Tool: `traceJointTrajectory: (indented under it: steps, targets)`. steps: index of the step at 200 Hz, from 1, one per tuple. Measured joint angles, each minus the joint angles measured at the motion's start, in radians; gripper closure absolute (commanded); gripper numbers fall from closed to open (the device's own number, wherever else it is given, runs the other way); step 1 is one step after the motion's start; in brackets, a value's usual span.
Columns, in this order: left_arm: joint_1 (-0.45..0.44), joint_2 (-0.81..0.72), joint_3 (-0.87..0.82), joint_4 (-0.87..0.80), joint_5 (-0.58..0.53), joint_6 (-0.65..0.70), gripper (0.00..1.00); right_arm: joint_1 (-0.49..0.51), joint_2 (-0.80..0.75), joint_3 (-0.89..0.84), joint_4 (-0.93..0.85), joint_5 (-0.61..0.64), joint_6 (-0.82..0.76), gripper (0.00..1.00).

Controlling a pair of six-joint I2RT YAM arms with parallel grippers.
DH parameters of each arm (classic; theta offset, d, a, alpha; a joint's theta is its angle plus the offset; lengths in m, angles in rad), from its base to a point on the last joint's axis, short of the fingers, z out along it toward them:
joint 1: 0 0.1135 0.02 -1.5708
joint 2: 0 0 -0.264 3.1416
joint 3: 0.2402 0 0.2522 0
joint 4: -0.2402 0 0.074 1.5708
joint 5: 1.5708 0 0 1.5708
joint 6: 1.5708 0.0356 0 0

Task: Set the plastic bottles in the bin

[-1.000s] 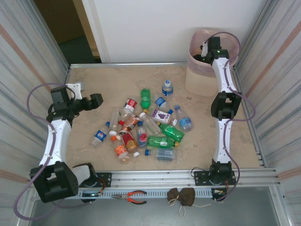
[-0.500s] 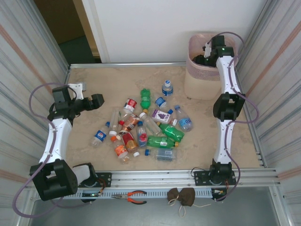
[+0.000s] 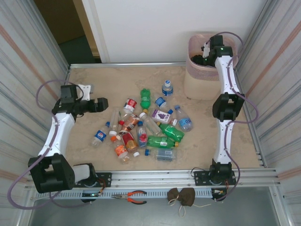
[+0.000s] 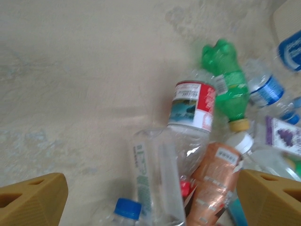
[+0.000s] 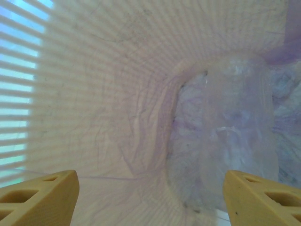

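Reaching into the pale-pink bin [image 3: 194, 81], the right gripper [image 3: 203, 59] stands with jaws wide, nothing pinched. A clear bottle [image 5: 235, 141], blurred, seems to lie free against the pink bag liner [image 5: 108, 94]. The left gripper [image 3: 100, 104], also wide and empty, hangs beside the plastic bottles [image 3: 148, 128] heaped mid-table [image 3: 94, 80].

White arm links [image 3: 57, 134], black joint blocks [image 3: 227, 104], looping purple cables [image 3: 41, 89], tan pincer fingers [image 4: 30, 200]
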Motion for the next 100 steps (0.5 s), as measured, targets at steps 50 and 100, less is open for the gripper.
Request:
traceJointTrajectory:
  steps: [50, 100]
  targets:
    - [-0.134, 0.074, 0.045, -0.163, -0.167, 0.13, 0.12, 0.0, -0.074, -0.001, -0.001, 0.012, 0.0, 0.22]
    - [-0.166, 0.109, 0.045, -0.29, -0.281, 0.261, 0.21, 0.0, -0.204, -0.029, -0.001, 0.039, 0.003, 0.22]
